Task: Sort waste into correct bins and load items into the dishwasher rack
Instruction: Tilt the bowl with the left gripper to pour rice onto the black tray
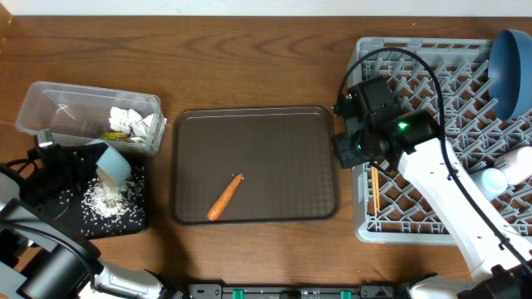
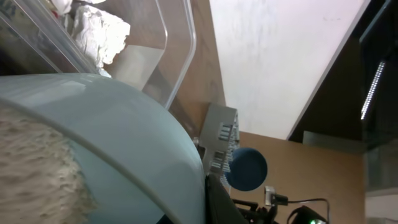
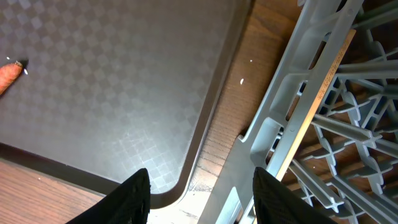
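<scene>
The left pincer (image 1: 98,164) is clenched on a light blue cup (image 1: 115,164) and holds it tipped over the black tray (image 1: 137,218) near the counter's left edge. In the left wrist view, white rice clings to the inside of the cup. Loose rice grains (image 1: 106,199) lie in a heap on the tray just under the cup's mouth. Beyond the tray, toward the far left corner, the clear plastic tub (image 1: 37,104) holds crumpled tissue pieces (image 1: 129,120) and a green-yellow wrapper (image 1: 112,134).

The right pincer (image 3: 202,199) is released, its two fingers spread with nothing between them. It hangs over the seam between the brown serving tray (image 1: 283,141) and the left wall of the grey dishwasher rack (image 1: 465,91). A wooden chopstick (image 3: 311,109) lies inside the rack along that left wall. The small orange carrot (image 1: 224,198) rests alone on the serving tray at the counter's middle, toward the near edge. The rack fills the right side, with a dark blue plate (image 1: 511,71) standing at its far right corner and white cups (image 1: 519,162) along its right edge.
</scene>
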